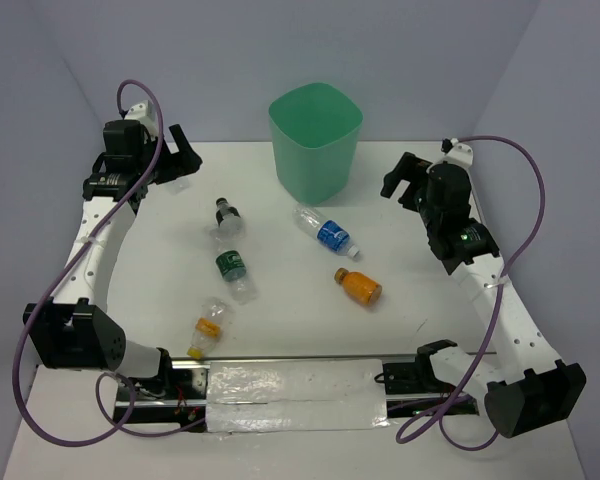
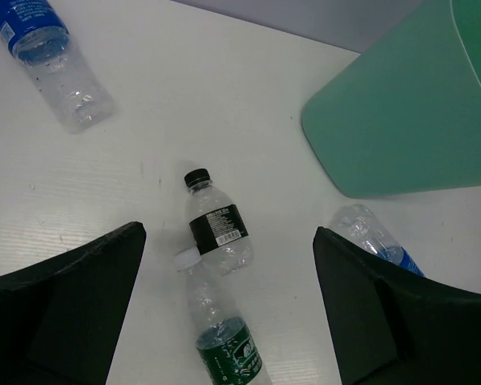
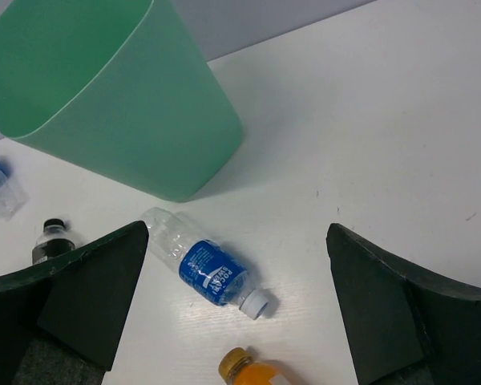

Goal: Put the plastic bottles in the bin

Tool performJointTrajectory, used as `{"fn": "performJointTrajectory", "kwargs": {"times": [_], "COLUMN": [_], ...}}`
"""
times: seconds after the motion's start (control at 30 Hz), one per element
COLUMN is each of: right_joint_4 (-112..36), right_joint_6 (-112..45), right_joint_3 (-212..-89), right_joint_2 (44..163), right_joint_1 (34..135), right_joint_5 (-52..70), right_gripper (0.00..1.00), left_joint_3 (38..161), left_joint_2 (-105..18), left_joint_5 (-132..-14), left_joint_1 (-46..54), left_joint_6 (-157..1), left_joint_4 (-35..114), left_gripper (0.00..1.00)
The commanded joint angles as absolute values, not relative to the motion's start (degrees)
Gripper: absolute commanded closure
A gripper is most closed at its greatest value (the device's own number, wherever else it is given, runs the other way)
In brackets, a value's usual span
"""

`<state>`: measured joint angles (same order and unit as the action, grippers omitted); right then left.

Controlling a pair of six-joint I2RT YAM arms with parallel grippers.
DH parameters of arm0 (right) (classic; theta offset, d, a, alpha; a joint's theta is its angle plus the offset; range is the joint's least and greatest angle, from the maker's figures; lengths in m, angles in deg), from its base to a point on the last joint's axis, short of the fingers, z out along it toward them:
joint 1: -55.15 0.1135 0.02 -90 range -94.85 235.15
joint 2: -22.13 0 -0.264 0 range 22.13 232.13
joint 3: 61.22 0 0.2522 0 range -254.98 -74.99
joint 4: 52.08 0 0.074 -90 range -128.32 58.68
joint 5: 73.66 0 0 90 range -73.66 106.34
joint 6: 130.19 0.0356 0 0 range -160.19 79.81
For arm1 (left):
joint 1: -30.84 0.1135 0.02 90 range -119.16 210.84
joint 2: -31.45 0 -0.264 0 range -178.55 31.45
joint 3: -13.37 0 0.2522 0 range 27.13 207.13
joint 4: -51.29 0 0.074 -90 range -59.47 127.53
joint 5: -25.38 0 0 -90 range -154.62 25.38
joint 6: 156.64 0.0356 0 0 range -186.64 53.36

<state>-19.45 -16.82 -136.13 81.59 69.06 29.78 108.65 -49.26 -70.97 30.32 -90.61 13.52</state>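
Currently both grippers are released and empty: left gripper [image 1: 180, 152] at the table's [image 1: 410, 300] far left, right gripper [image 1: 404, 180] just beside the bin [image 1: 315, 165]. All six bottles lie on their sides on the table, none in the bin.

Risks:
- Round bottles may roll away from closing jaws.
- Black-capped bottle [image 1: 226, 218] and green-labelled bottle [image 1: 234, 268] lie end to end, apparently touching, so grabbing one could shove the other.
- A bumped bin might tip.

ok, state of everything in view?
bin: upright, nothing visible inside
black-cap bottle: on its side, capped
green-label bottle: on its side, capped
blue-label bottle: on its side, capped
second blue-label bottle: on its side
orange bottle: on its side, capped
yellow-label bottle: on its side, capped
left gripper: open, empty
right gripper: open, empty
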Motion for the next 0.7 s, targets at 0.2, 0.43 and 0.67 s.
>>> {"fn": "performJointTrajectory", "kwargs": {"times": [0.2,0.43,0.67], "right_joint_4": [-19.43,-18.81,-19.70], "right_joint_6": [-15.50,-15.76,-18.48], "right_joint_3": [-137.39,-137.48,-135.45], "right_joint_2": [80.14,79.52,77.76], "right_joint_1": [69.39,69.39,69.83], "right_joint_5": [31.11,31.20,28.73], "right_gripper": [0.00,0.00,0.00], "left_joint_3": [109.66,120.36,148.20], "left_joint_2": [-49.15,-58.44,-81.63], "left_joint_5": [-71.04,-59.19,-49.68], "left_joint_1": [30.22,30.48,32.40], "left_joint_6": [-91.07,-101.41,-112.07], "left_joint_4": [13.98,2.87,-16.86], "left_gripper": [0.01,0.01,0.01]}}
